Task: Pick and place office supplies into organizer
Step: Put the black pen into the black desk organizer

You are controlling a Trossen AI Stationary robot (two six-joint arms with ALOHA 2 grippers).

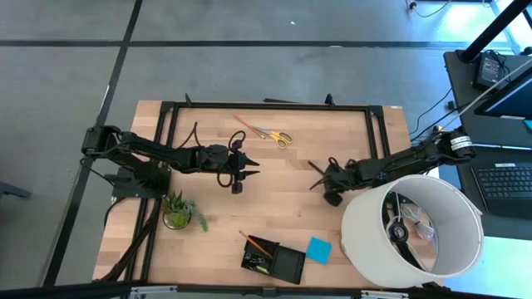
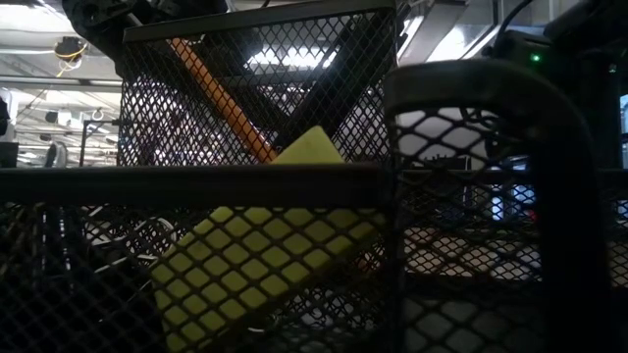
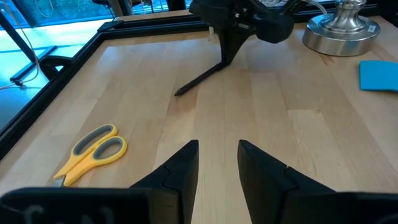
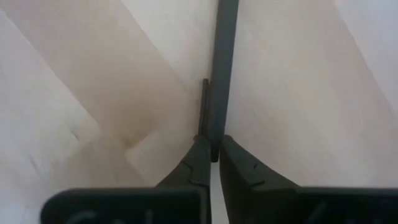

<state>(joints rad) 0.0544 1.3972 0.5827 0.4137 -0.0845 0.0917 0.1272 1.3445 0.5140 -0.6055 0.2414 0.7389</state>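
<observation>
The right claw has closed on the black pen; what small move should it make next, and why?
Probably lift straight up a little. The right claw is shut on the black pen, which lies on the table, and the organizer sits away near the front edge.

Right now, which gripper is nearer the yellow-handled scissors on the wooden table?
Left. The left gripper sits just below the yellow-handled scissors; the right gripper is farther, gripping a black pen.
</observation>
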